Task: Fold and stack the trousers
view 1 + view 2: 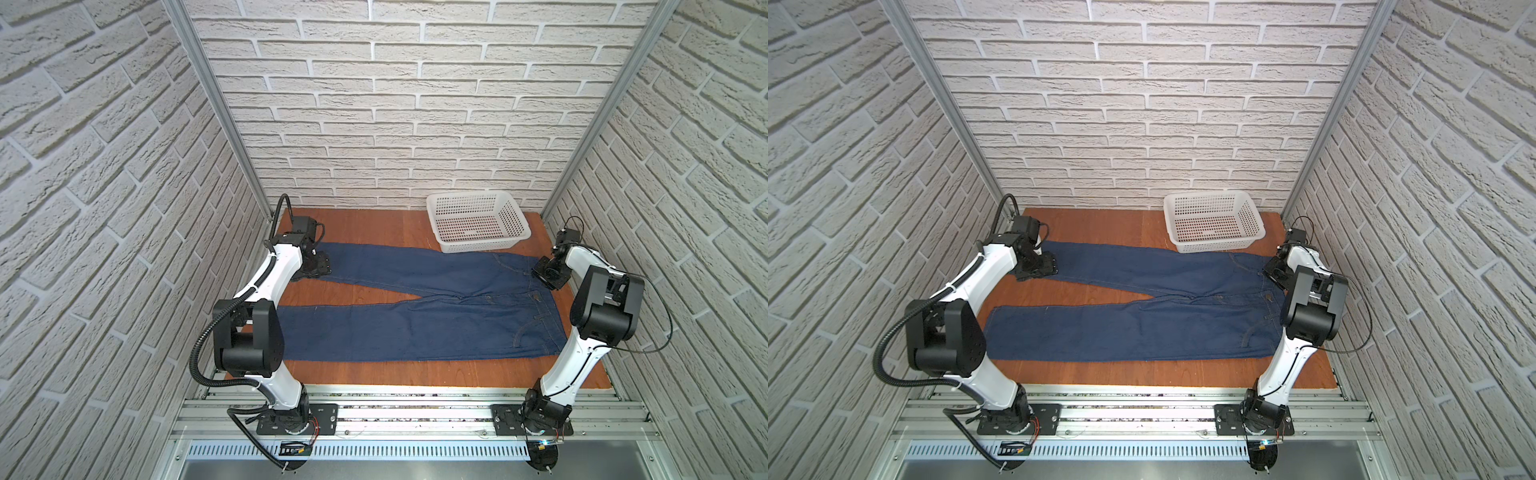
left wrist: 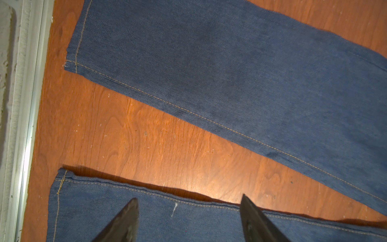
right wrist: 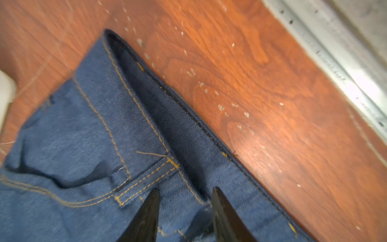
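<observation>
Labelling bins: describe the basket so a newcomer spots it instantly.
On the wooden table, look along the far brick wall, right of centre. The basket sits just beyond the waist of the jeans. Only it is white lattice plastic.

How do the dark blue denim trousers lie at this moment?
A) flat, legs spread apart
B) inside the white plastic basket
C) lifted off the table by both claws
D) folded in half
A: in a top view the dark blue denim trousers lie flat, with bare wooden table between the legs.
</observation>
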Tool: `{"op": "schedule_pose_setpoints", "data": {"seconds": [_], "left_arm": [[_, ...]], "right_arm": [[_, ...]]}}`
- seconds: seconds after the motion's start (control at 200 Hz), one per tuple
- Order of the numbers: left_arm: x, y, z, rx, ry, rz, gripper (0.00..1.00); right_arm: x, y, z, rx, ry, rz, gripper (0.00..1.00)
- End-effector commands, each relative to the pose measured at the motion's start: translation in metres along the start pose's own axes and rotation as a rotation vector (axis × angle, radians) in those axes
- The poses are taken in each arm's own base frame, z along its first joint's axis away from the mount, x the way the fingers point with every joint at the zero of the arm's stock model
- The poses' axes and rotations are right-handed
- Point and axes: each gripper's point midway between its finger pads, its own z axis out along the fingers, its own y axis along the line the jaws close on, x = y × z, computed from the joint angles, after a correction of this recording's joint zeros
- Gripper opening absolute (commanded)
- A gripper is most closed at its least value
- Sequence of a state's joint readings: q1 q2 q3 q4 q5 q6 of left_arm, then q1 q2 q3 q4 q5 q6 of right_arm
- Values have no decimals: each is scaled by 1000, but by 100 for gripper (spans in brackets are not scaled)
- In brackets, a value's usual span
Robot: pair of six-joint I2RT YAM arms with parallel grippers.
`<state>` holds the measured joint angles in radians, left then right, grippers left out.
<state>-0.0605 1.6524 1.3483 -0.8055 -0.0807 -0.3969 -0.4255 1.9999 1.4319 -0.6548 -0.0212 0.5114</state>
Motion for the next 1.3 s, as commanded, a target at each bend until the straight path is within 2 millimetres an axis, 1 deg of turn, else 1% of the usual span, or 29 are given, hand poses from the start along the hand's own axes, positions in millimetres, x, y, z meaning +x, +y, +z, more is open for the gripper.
{"op": "schedule_pose_setpoints", "data": {"seconds": [0.0,0.105,0.24,0.295,0.35,0.375,0.385,0.4,0.515,0.58,0.67,0.72,0.775,0.855,0.9,0.93,0.935,0.945,0.965,0.985,1.03,1.11,1.195,1.26,1.295], "left_arm": [[-4,-2,-9,12,-36,-1,76],[-4,-1,-9,11,-33,-1,76],[-4,-2,-8,12,-32,1,76],[-4,-1,-8,9,-34,0,75],[-4,-2,-10,12,-37,1,75],[-4,-2,-9,11,-35,0,76],[-4,-1,-9,11,-34,-1,76],[-4,-1,-9,10,-36,-1,75],[-4,-1,-10,6,-36,-1,76],[-4,0,-10,4,-35,-2,76],[-4,0,-10,1,-36,-1,76],[-4,0,-10,-1,-35,-2,76],[-3,1,-10,-1,-34,-2,76],[-3,0,-10,-1,-32,-2,76],[-2,0,-10,0,-30,0,76],[-2,0,-11,-1,-30,0,76],[-2,0,-11,-2,-30,1,76],[-2,0,-11,-2,-29,0,76],[-2,1,-12,-3,-29,-1,76],[-1,1,-12,-4,-30,0,76],[-1,1,-15,-5,-32,-1,76],[1,3,-22,-10,-40,-3,76],[6,6,-31,-14,-46,-13,76],[15,8,-36,-12,-42,-29,76],[21,7,-39,-2,-41,-36,76]], "right_arm": [[-1,5,7,-26,18,-7,40],[-1,9,9,-47,27,-14,36],[-4,16,4,-78,20,-19,24],[-6,19,-4,-89,4,-22,18],[-10,20,-14,-93,-17,-24,15],[-10,19,-15,-84,-17,-25,14],[-14,21,-25,-91,-39,-28,14],[-15,22,-31,-89,-49,-33,13],[-23,19,-62,-25,-111,-70,11],[-27,15,-74,29,-129,-94,10],[-30,10,-83,93,-136,-124,9],[-31,6,-82,132,-140,-139,9],[-30,2,-76,164,-126,-148,9],[-28,-1,-68,184,-107,-156,11],[-26,-2,-63,195,-100,-155,16],[-25,-4,-61,202,-96,-150,23],[-25,-4,-61,202,-96,-150,23],[-25,-5,-61,207,-96,-146,27],[-25,-6,-60,210,-97,-142,30],[-24,-7,-60,214,-95,-137,35],[-23,-8,-62,218,-100,-124,40],[-23,-13,-73,229,-125,-89,43],[-16,-18,-85,226,-141,-40,46],[-5,-24,-91,225,-135,27,46],[8,-27,-89,212,-111,76,47]]}}
